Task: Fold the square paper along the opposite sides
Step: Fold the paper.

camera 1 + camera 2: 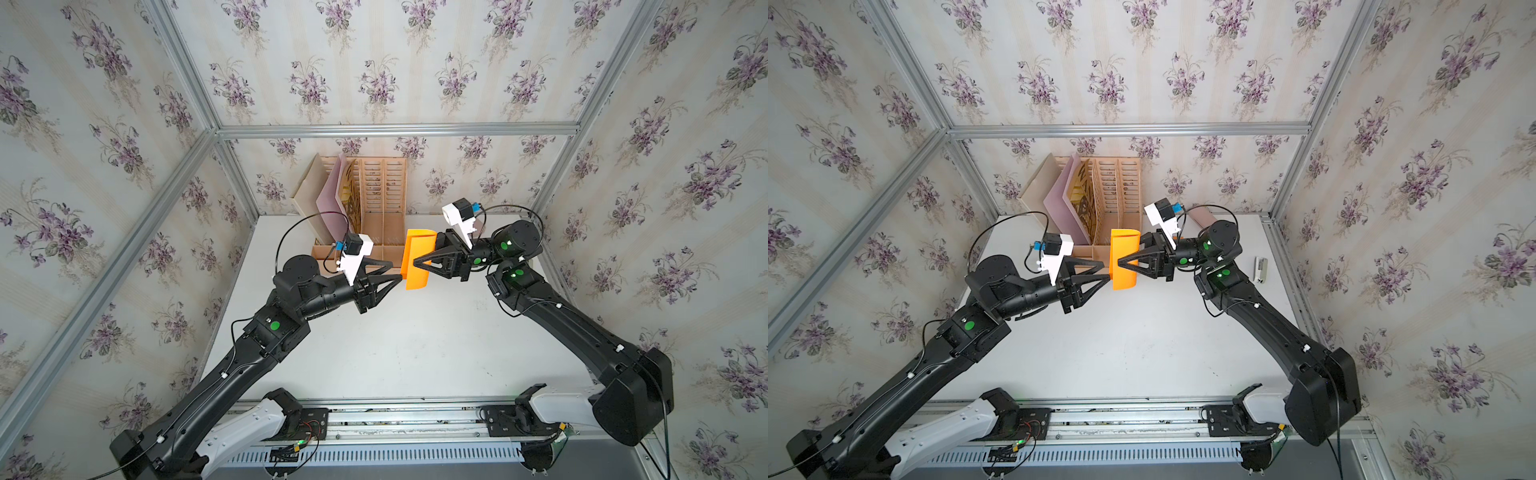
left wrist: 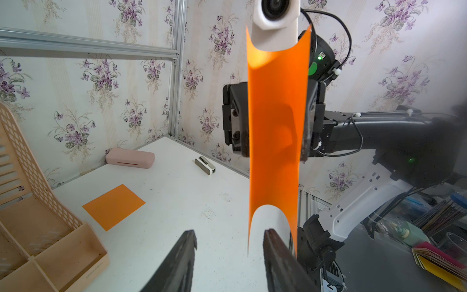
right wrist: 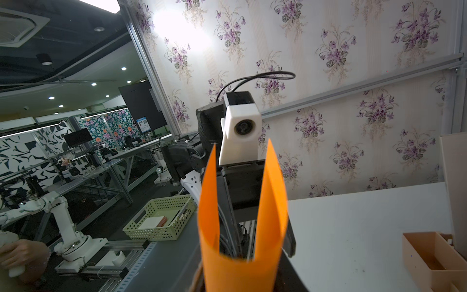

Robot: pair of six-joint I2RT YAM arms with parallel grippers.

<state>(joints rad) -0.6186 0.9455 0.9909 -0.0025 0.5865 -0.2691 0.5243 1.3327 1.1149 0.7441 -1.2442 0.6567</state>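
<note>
The orange square paper [image 1: 417, 259] [image 1: 1123, 257] hangs above the table, bent into a U. My right gripper [image 1: 415, 262] [image 1: 1119, 262] is shut on its curved part, one jaw on each outer side. In the left wrist view the paper [image 2: 275, 126] opens toward me between those dark jaws. My left gripper [image 1: 397, 270] [image 1: 1106, 270] [image 2: 230, 237] is open at the paper's free edges; one edge hangs between its fingers and the other lies just outside. In the right wrist view the paper [image 3: 240, 273] hides most of my right gripper [image 3: 240, 283].
A second orange sheet [image 2: 113, 206] lies flat on the white table [image 1: 395, 353]. A beige file organizer [image 1: 374, 208] [image 2: 38, 227] stands at the back. A pink case [image 2: 130, 158] and a small silver device [image 2: 205, 165] [image 1: 1261, 269] lie near the right wall.
</note>
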